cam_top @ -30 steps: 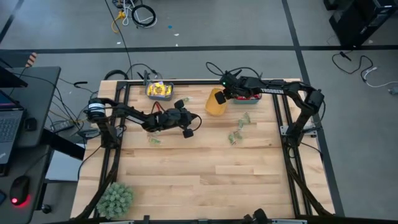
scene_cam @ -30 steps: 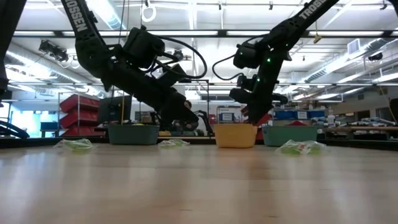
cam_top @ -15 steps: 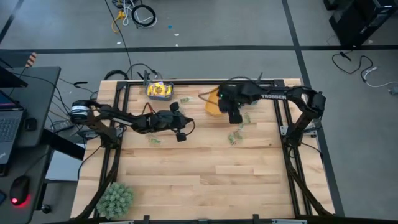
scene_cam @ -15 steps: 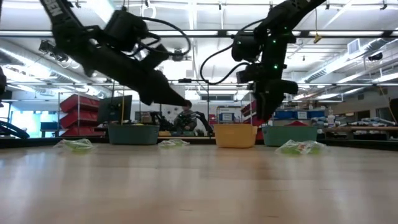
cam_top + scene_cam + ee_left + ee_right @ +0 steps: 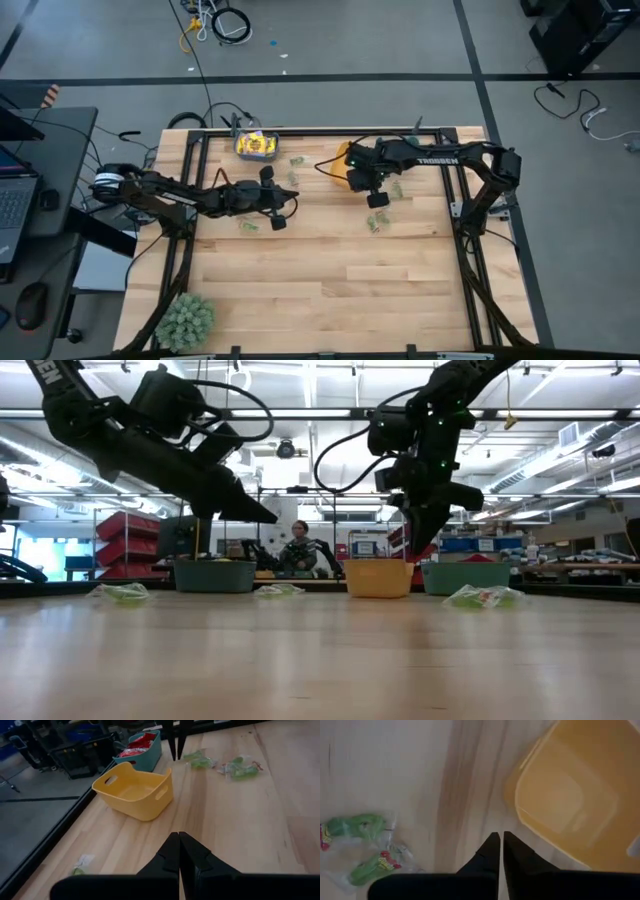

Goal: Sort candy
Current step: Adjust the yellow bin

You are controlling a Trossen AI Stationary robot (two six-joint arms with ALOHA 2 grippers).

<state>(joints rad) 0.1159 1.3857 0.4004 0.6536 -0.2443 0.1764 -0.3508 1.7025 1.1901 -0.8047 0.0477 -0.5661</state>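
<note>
Pale green candy packets lie flat on the table: one pair (image 5: 365,845) close beside my right gripper, others (image 5: 378,222), (image 5: 247,227), (image 5: 297,162). Yellow candy fills a teal bin (image 5: 257,146) at the far edge. Red candy (image 5: 137,742) lies in a second teal bin. My left gripper (image 5: 272,217) hangs shut and empty over the left middle of the table. My right gripper (image 5: 378,197) is shut and empty, pointing down just near-side of the empty yellow-orange bin (image 5: 134,790).
A fuzzy green ball plant (image 5: 185,318) stands at the near left corner. The three bins sit in a row along the far edge (image 5: 215,575), (image 5: 378,577), (image 5: 465,577). A person (image 5: 298,550) sits in the room behind the table. Bare wood fills the near half (image 5: 330,290).
My right gripper has swung from above the bins at the far edge toward the near edge and turned to point down. My left gripper has drawn back toward the table's left and risen. The left stayed shut; the right has closed. No candy has moved.
</note>
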